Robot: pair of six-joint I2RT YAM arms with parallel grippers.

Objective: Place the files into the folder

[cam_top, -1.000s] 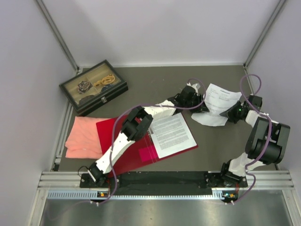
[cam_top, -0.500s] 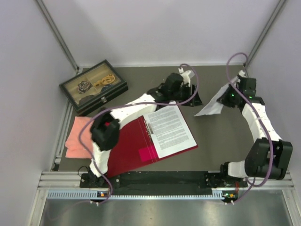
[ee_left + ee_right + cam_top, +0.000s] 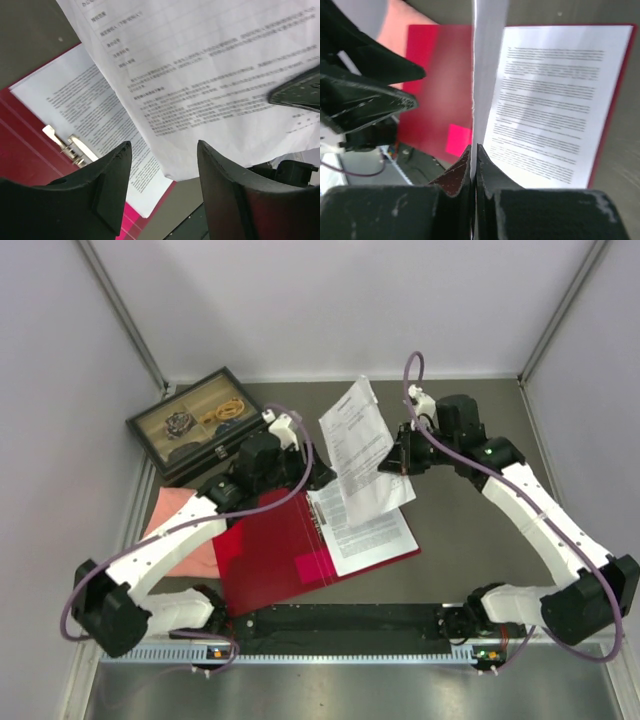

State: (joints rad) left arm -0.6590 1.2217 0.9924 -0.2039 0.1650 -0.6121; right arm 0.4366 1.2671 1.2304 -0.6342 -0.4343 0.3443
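Observation:
The red folder (image 3: 262, 558) lies open on the table, with its metal clip (image 3: 66, 145) and a pink sticker (image 3: 458, 140) inside. One printed sheet (image 3: 372, 532) lies flat on its right half. My right gripper (image 3: 392, 464) is shut on the edge of another sheet of the files (image 3: 358, 445) and holds it tilted in the air above the folder. In the right wrist view that sheet (image 3: 487, 60) stands edge-on between the closed jaws (image 3: 474, 150). My left gripper (image 3: 312, 476) hovers over the folder's top edge, open (image 3: 162, 150) and empty, just left of the hanging sheet (image 3: 200, 75).
A black glass-lidded box (image 3: 200, 425) holding small trinkets stands at the back left. A salmon-pink cloth (image 3: 178, 525) lies at the left, partly under the folder. Pale walls close in the table on three sides.
My right arm swung left, carrying its sheet from the back right to above the folder. My left arm drew back to the left and its jaws opened wider.

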